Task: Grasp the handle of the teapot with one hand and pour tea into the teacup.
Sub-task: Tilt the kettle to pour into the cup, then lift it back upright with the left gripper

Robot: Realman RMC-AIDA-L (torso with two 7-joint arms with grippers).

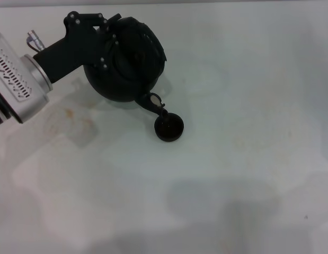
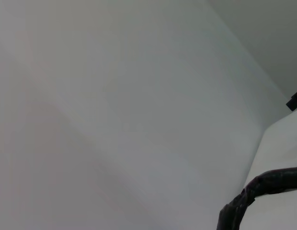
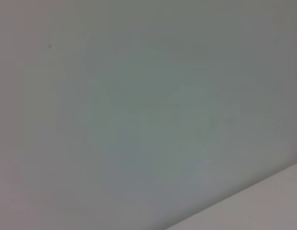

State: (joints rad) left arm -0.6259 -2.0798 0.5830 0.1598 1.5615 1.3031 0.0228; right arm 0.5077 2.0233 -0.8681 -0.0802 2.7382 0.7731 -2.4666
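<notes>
Spreading across the whole head view, a pale white table (image 1: 232, 174) carries faint yellowish stains to the left of the teapot (image 1: 126, 66). From the left edge comes the left arm, its silver wrist casing cut off by the frame; a perforated patch on that casing cannot be read as lettering. The left gripper (image 1: 108, 39) is a black mass clamped on the handle (image 1: 148, 39) over the tilted teapot, though its fingers blend into the dark pot and are hard to separate from it. The teapot's lid knob faces the camera, and its short spout (image 1: 153, 101) dips toward the teacup (image 1: 169, 127), which stands on the table just below the spout tip. The cup's contents cannot be made out. A curved black piece of handle (image 2: 256, 189) and a small black piece at the right edge show in the left wrist view. Nothing but blank surface fills the right wrist view.
</notes>
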